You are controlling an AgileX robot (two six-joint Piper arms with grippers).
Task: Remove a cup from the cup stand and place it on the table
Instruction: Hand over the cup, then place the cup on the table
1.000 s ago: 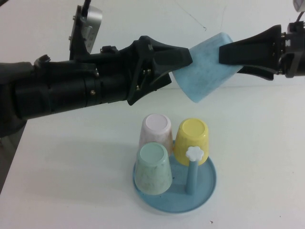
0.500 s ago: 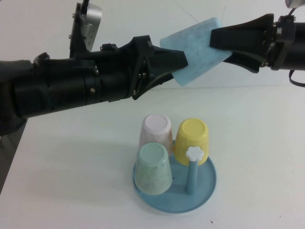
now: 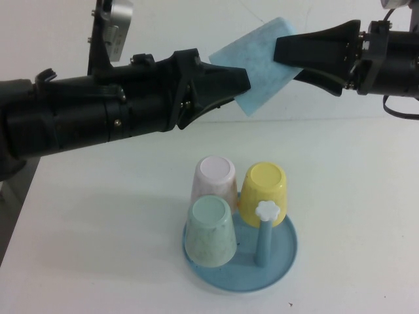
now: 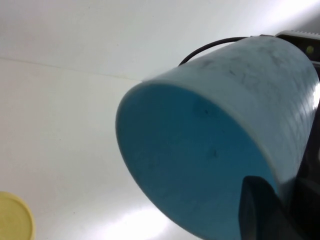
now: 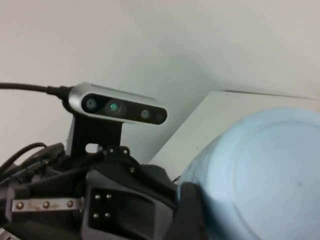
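Note:
The sky-blue speckled cup (image 3: 258, 62) hangs in the air on its side, well above the table (image 3: 98, 248), between my two grippers. My right gripper (image 3: 285, 52) is shut on its base end; one of its fingers (image 5: 190, 212) lies against the cup's side. My left gripper (image 3: 239, 82) is at the cup's mouth, with one finger (image 4: 260, 210) inside the cup (image 4: 200, 150) and the other outside the wall, shut on the rim. The round blue cup stand (image 3: 281, 261) sits below, near the front.
On the stand a mint-green cup (image 3: 211, 232), a yellow cup (image 3: 264, 190) and a pinkish cup (image 3: 214, 180) stand upside down. One bare blue peg with a white flower knob (image 3: 266, 210) stands at the right. The yellow cup (image 4: 12, 217) shows in the left wrist view.
My right gripper has carried the cup up and to the left, onto my left gripper's fingers. My left arm has shifted slightly left and up.

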